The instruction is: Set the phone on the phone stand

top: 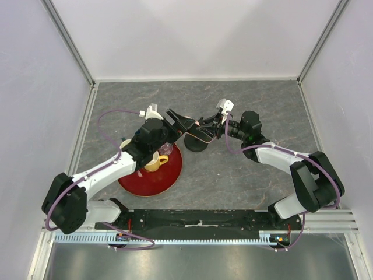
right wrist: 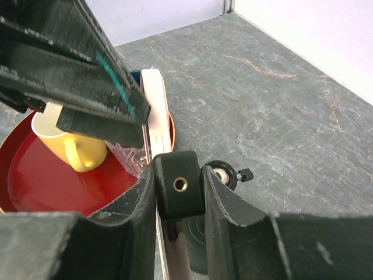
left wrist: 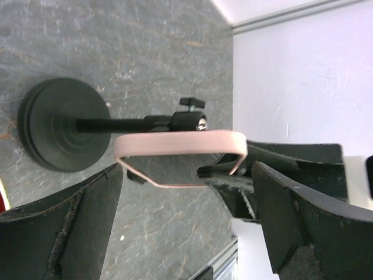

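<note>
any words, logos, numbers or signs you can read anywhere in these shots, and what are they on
There is no text to read in any view. No lettering shows on the phone, the phone stand, the yellow mug or the red tray.

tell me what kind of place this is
Likely a robot test cell in a lab: plain white walls, metal frame rails, a left arm and right arm bolted at the grey table edge.
</note>
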